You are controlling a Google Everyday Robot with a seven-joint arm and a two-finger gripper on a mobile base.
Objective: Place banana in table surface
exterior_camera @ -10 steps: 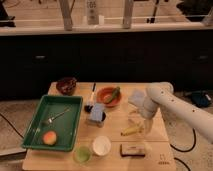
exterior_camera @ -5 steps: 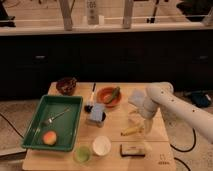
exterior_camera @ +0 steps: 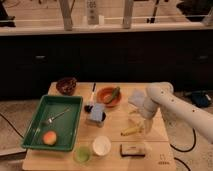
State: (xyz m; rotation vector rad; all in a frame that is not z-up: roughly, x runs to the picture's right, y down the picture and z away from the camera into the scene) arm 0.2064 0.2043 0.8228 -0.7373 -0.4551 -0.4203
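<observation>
The yellow banana (exterior_camera: 131, 131) lies on the light tan table surface (exterior_camera: 116, 129) toward its right side, between the white cup (exterior_camera: 102, 146) and the table's right edge. My gripper (exterior_camera: 145, 125) hangs from the white arm (exterior_camera: 170, 104) that comes in from the right. It sits right at the banana's right end, low over the tabletop. I cannot tell whether it touches the banana.
A green tray (exterior_camera: 69, 131) at the left holds a fork (exterior_camera: 56, 118) and an orange fruit (exterior_camera: 49, 138). An orange bowl (exterior_camera: 107, 96) with a green item, a dark bowl (exterior_camera: 66, 85), a blue-grey box (exterior_camera: 96, 115), a green cup (exterior_camera: 82, 153) and a dark packet (exterior_camera: 132, 150) stand around.
</observation>
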